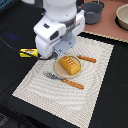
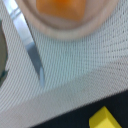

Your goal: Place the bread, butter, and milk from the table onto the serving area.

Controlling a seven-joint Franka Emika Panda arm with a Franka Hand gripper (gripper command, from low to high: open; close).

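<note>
The bread point(image 1: 70, 65), a golden-brown loaf, lies on the round tan plate point(image 1: 59, 70) on the striped cream serving area point(image 1: 95, 85). It also shows in the wrist view point(image 2: 60, 7), on the plate point(image 2: 75, 29). The butter point(image 1: 27, 52), a flat yellow box, lies on the black table point(image 1: 12, 70) just off the mat's edge at the exterior view's left; one corner of it shows in the wrist view point(image 2: 105, 120). My gripper point(image 1: 54, 53) hangs over the mat's edge between butter and plate, its fingers hidden under the white hand. The milk is out of view.
An orange-handled knife point(image 1: 86, 58) point(image 1: 73, 83) and a fork point(image 1: 50, 76) lie around the plate. A silver blade point(image 2: 30, 47) lies on the mat beside the plate. Behind, the reddish-brown counter point(image 1: 107, 22) holds a dark pot point(image 1: 93, 11) and a tan bowl point(image 1: 122, 16).
</note>
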